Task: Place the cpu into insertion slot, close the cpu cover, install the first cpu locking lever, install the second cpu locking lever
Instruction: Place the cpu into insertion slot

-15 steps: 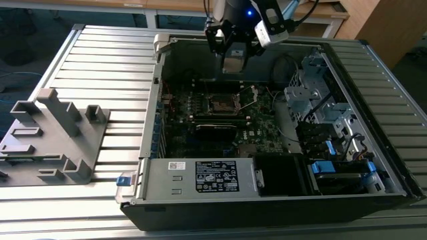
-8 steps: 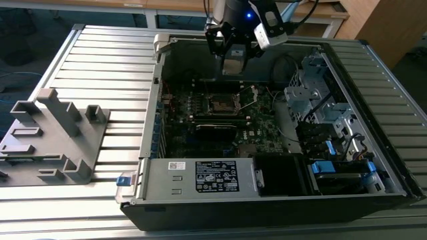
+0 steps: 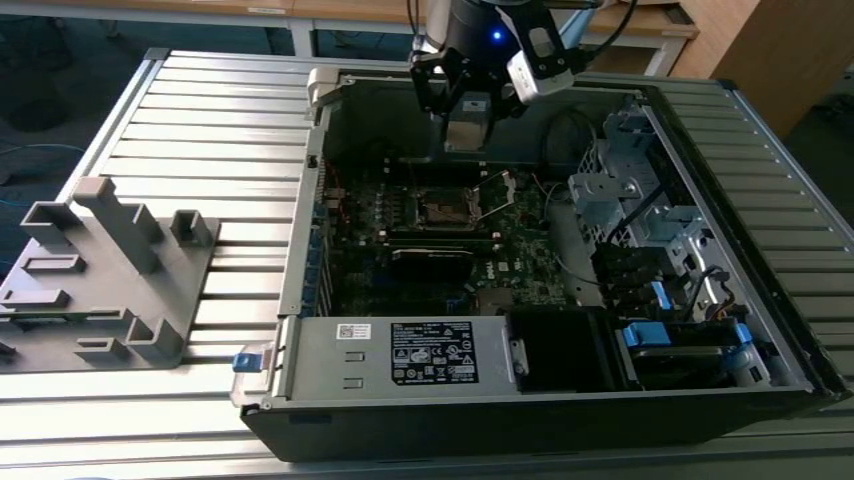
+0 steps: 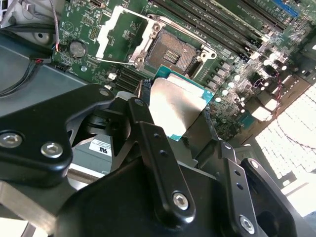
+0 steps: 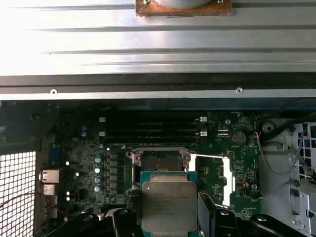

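The cpu (image 3: 469,128), in the exterior view, is a small dull silver square clamped in my pincer (image 3: 467,140). It hangs in the air over the far part of the open computer case (image 3: 534,420), which lies on the slatted bench (image 3: 200,110). Nearer than the chip, on the green motherboard (image 3: 400,250), sits the insertion slot (image 3: 445,208), a dark square with a silver rim and apart from the chip. The cpu cover (image 3: 499,192) is swung open at the exterior view's right of the slot. A grey power supply (image 3: 400,355) fills the near side of the case, and a grey plastic fixture (image 3: 107,260) stands on the bench at the exterior view's left.

In the second wrist view the cpu (image 4: 177,106) shows a grey metal top with a green edge, gripped between my black fingers (image 4: 148,143). Past it the insertion slot (image 4: 175,52) lies uncovered, the cover (image 4: 118,34) folded back beside it near a coin battery (image 4: 75,48). My pincer's dark links hide the board under them.

In the first wrist view the cpu (image 5: 169,205) overlaps one edge of the slot (image 5: 160,160). The open cover (image 5: 212,177) lies beside the slot, with memory slots (image 5: 148,129) beyond.
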Controlling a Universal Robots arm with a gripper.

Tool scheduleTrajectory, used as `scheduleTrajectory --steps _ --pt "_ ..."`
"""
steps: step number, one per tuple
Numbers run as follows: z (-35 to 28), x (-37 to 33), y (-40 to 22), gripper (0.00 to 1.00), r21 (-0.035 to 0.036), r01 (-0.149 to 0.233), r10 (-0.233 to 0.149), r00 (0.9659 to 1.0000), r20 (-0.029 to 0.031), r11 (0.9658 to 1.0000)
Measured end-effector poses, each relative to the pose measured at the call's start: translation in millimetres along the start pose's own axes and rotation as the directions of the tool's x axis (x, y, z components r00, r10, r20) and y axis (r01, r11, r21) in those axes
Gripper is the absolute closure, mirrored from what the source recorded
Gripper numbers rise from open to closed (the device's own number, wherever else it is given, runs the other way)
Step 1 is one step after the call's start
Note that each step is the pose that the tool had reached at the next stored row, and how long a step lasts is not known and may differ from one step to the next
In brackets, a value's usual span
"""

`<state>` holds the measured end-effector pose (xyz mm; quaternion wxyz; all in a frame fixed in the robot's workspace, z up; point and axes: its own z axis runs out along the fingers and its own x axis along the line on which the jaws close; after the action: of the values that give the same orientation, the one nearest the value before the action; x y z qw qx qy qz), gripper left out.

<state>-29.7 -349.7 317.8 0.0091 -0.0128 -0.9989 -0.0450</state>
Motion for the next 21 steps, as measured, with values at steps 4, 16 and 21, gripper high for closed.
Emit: scheduleTrajectory --steps 4,16,21 --pt "2.8 -0.1 -0.2 0.46 0.0002 0.000 0.000 1.0000 -0.0001 1.0000" --pt "4.1 -0.1 -0.4 0.46 0.0002 0.000 0.000 1.0000 -0.0001 1.0000" --pt "7.0 -0.1 -0.6 0.46 0.0001 0.000 0.000 1.0000 -0.0001 1.0000"
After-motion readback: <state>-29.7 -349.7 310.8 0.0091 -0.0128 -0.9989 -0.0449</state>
